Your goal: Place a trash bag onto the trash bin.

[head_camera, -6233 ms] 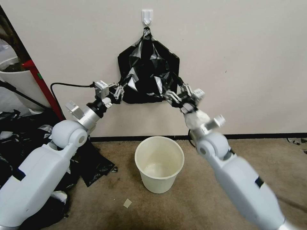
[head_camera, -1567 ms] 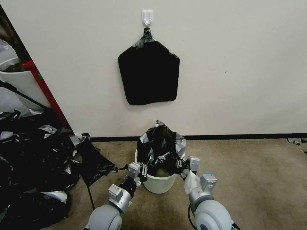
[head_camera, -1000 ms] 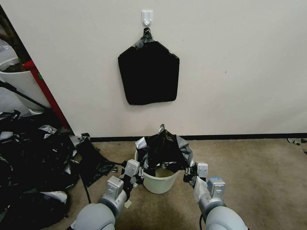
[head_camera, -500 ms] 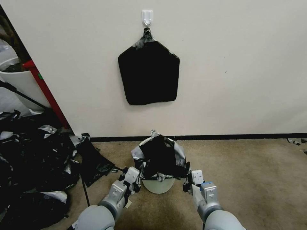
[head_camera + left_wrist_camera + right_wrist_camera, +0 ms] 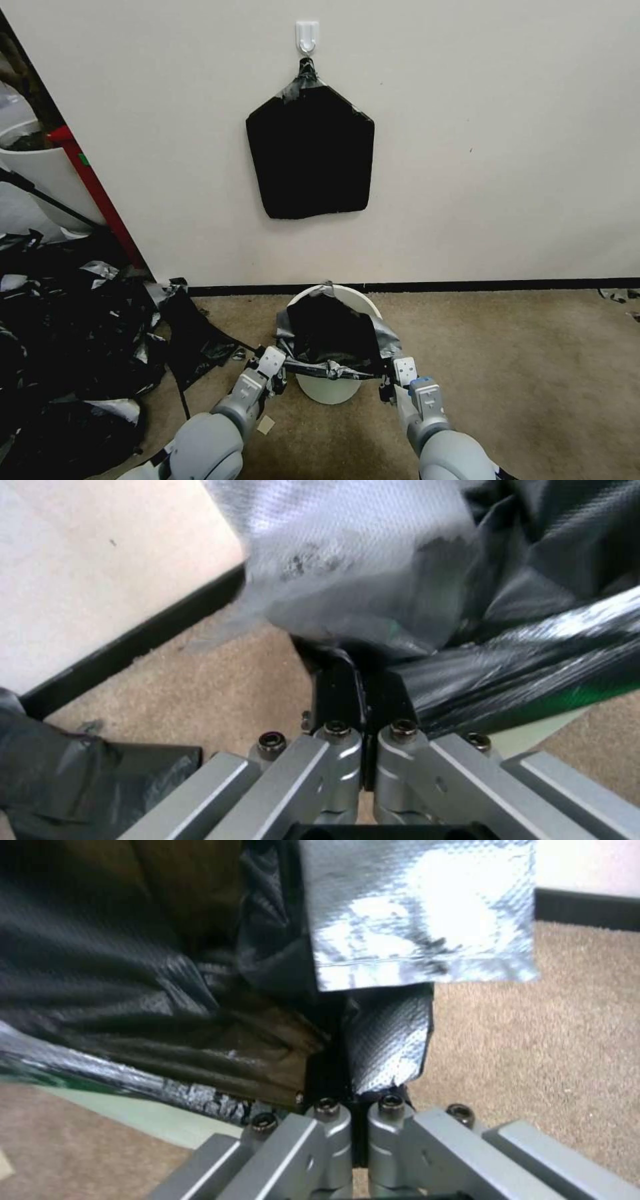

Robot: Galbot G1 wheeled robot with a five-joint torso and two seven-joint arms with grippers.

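A pale wall (image 5: 500,133) fills the upper part of the head view, with brown carpet (image 5: 533,373) below it. On the robot's left lies a large heap of black plastic scraps (image 5: 73,333). A flat five-sided black pack (image 5: 310,153) hangs on the wall from a white hook (image 5: 307,35). Directly beneath it, on the carpet near the wall, stands the trash bin (image 5: 330,390), small, round and cream-white. The trash bag (image 5: 330,333), glossy black with silvery folds, is draped over the bin's mouth and covers most of its front; part of the far rim shows bare behind it. The bag's lower edge is pulled into a taut band between the two grippers. The left gripper (image 5: 280,373) sits low at the bin's left side, its fingers (image 5: 337,690) pressed together on the bag's edge. The right gripper (image 5: 390,380) sits at the bin's right side, fingers (image 5: 327,1080) likewise clamped on the plastic.
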